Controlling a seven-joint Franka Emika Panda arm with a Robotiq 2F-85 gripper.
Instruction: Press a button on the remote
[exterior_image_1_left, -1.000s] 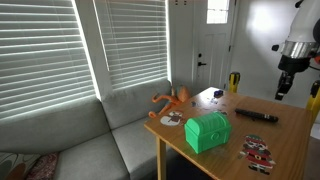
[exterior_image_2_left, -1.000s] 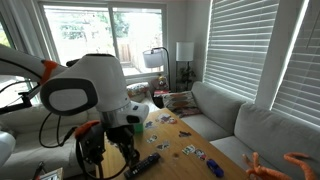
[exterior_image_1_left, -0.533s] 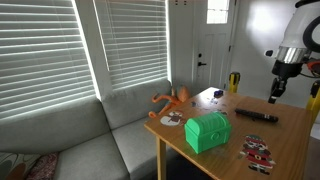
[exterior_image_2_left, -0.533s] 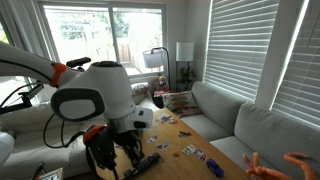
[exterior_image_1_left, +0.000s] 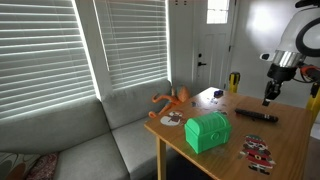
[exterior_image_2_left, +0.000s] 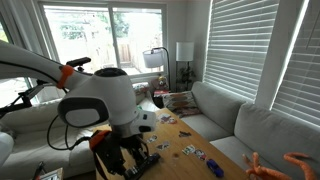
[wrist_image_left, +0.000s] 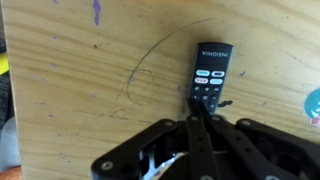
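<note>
The slim black remote (wrist_image_left: 210, 72) lies on the wooden table (wrist_image_left: 80, 90). It shows in both exterior views (exterior_image_1_left: 257, 115) (exterior_image_2_left: 146, 162). My gripper (wrist_image_left: 200, 112) has its two fingers pressed together with nothing between them. In the wrist view the fingertips sit over the near end of the remote; I cannot tell if they touch it. In an exterior view the gripper (exterior_image_1_left: 266, 98) hangs just above the remote, and in another exterior view (exterior_image_2_left: 131, 166) the arm hides most of it.
A green chest (exterior_image_1_left: 208, 131) stands near the table's front. An orange toy (exterior_image_1_left: 172, 100) lies on the sofa, and flat red-white-black patterned items (exterior_image_1_left: 257, 150) lie on the table. A yellow object (exterior_image_1_left: 234, 82) stands at the back. A grey sofa (exterior_image_1_left: 90, 140) adjoins the table.
The arm has come down and shifted toward the remote; the gripper is lower and closer to it than a second ago. The remote has not moved.
</note>
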